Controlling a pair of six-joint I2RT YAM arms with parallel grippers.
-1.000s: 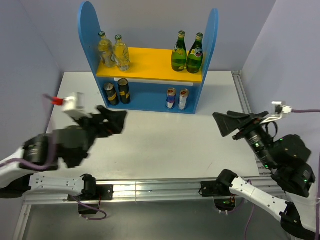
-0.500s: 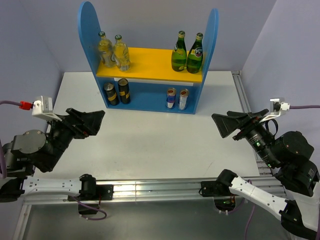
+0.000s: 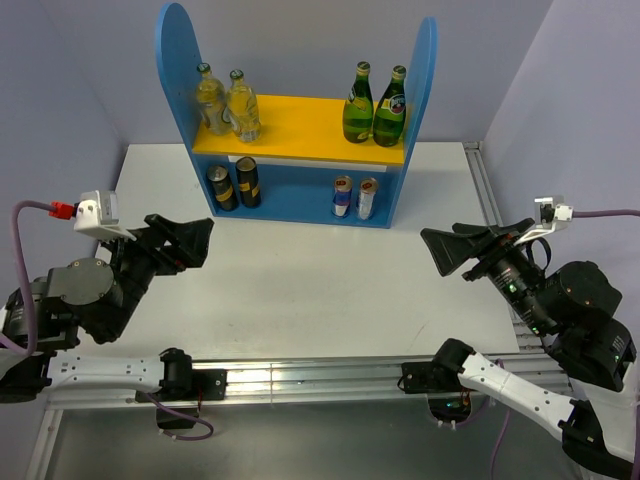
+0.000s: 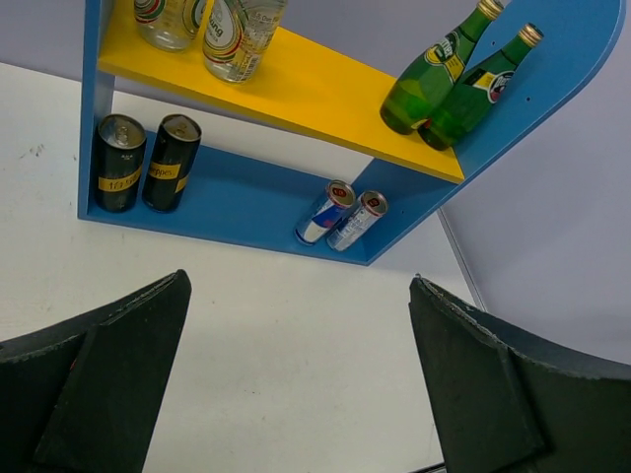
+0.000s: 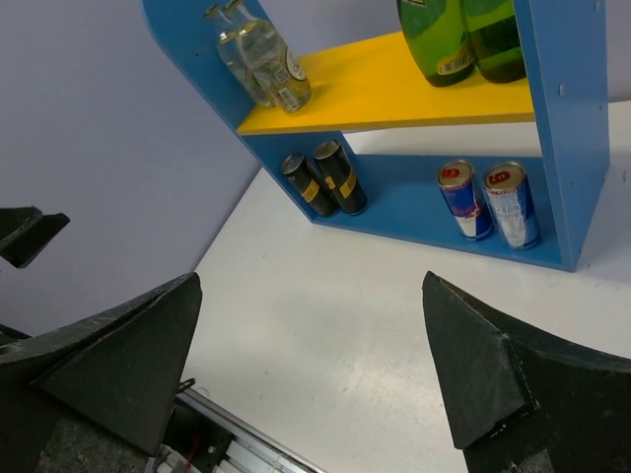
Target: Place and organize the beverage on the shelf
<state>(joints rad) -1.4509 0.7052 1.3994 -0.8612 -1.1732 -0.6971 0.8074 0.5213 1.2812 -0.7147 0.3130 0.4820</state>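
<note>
A robotics lab test cell: plain pale-purple partition walls (image 3: pixel 80 60) stand behind and beside a blue round-topped two-level shelf (image 3: pixel 300 120) with a yellow board on a white counter (image 3: pixel 320 280), with an aluminium mounting rail (image 3: pixel 300 375) before it.

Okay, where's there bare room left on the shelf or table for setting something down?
The yellow board is bare in the middle, between the clear bottles and green bottles. Below, a gap lies between the black cans and silver cans. The table in front is open. Both ends of the shelf are crowded.
</note>
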